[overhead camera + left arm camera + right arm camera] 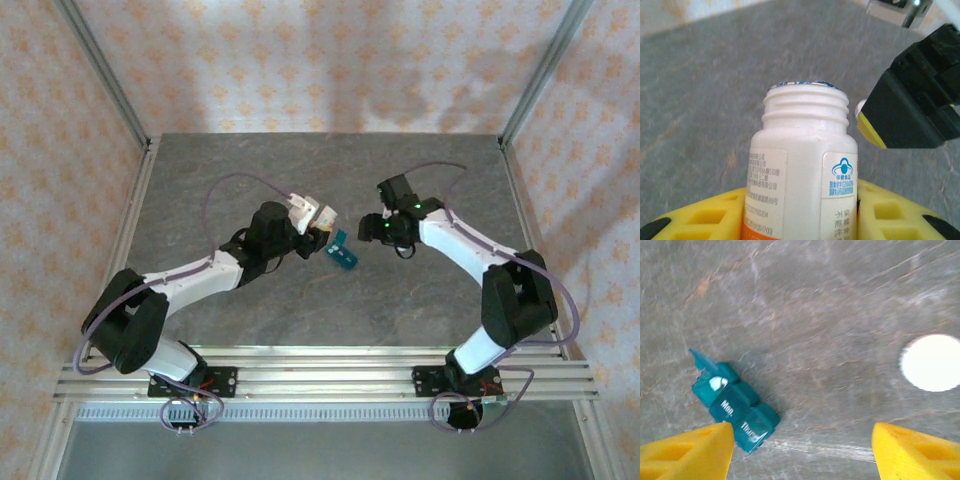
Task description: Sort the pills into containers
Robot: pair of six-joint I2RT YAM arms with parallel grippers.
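The teal pill box (735,407) lies on the grey table, a strip of three compartments. Its end lid stands open and a white pill (716,383) lies inside; the other two lids are closed. From above, the pill box (343,252) sits between the two grippers. My left gripper (800,205) is shut on an uncapped white bottle (802,165), and in the top view it (318,228) holds the bottle (326,215) just left of the box. My right gripper (802,460) hangs open above the table, its left finger (690,452) beside the box.
A round white disc (931,362), apparently the bottle's cap, lies on the table right of the box. The right gripper's black and yellow finger (912,107) shows close to the bottle's mouth. Metal posts and patterned walls enclose the table (320,310).
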